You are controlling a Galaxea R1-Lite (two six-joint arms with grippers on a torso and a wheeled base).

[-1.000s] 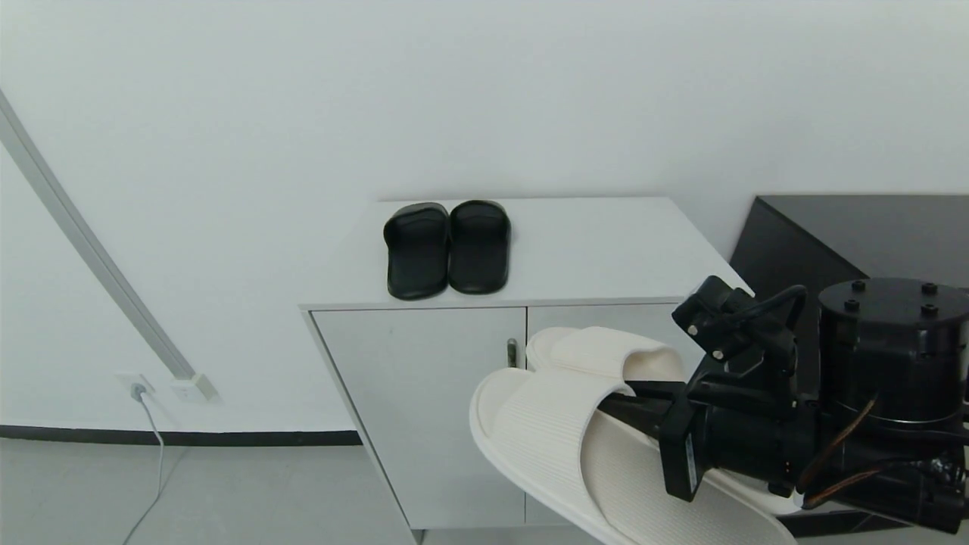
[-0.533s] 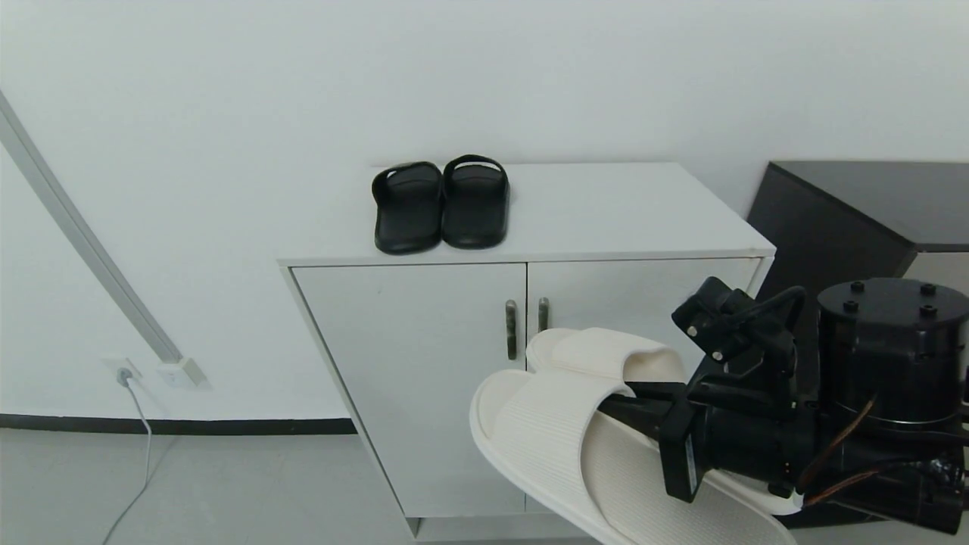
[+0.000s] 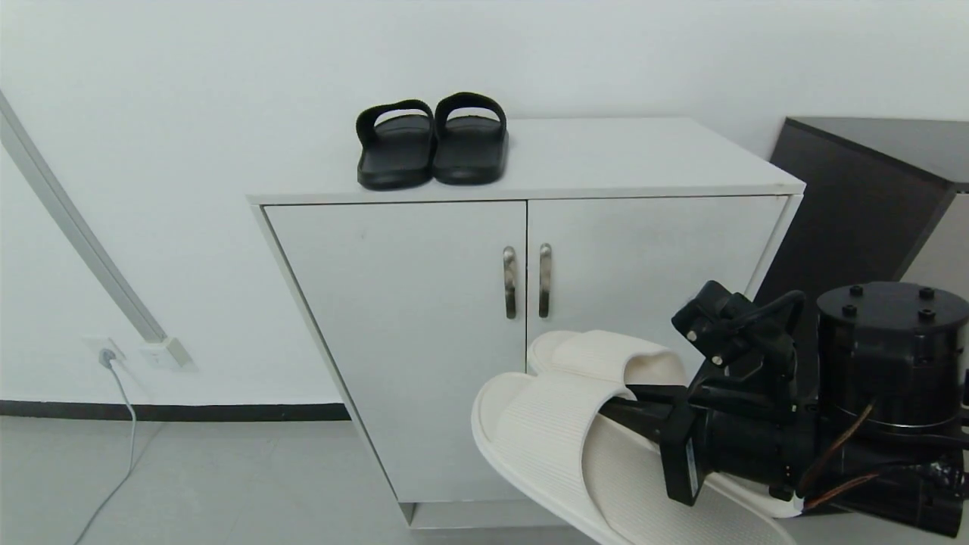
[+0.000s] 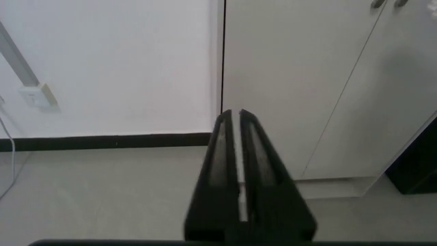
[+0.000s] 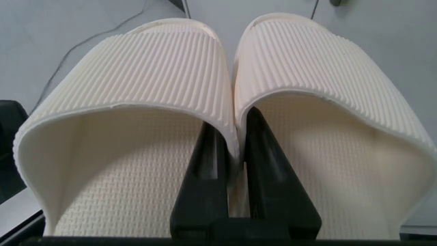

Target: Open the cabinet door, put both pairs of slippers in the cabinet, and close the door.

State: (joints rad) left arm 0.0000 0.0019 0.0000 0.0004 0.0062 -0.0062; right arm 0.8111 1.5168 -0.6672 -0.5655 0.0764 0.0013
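Sunk lower than a second ago to face the shut white two-door cabinet (image 3: pixel 424 318), pinching cream ribbed slippers (image 3: pixel 553 439) in right claw (image 5: pixel 231 147), left claw (image 4: pixel 239 130) pressed together, free for door-opening.

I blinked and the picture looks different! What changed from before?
Only the camera moved: the cabinet now sits higher in the head view, with more of its doors showing. Nothing was grabbed or let go. The right hand still pinches the white slippers, the black slippers still lie on the cabinet top, and the doors are still shut.
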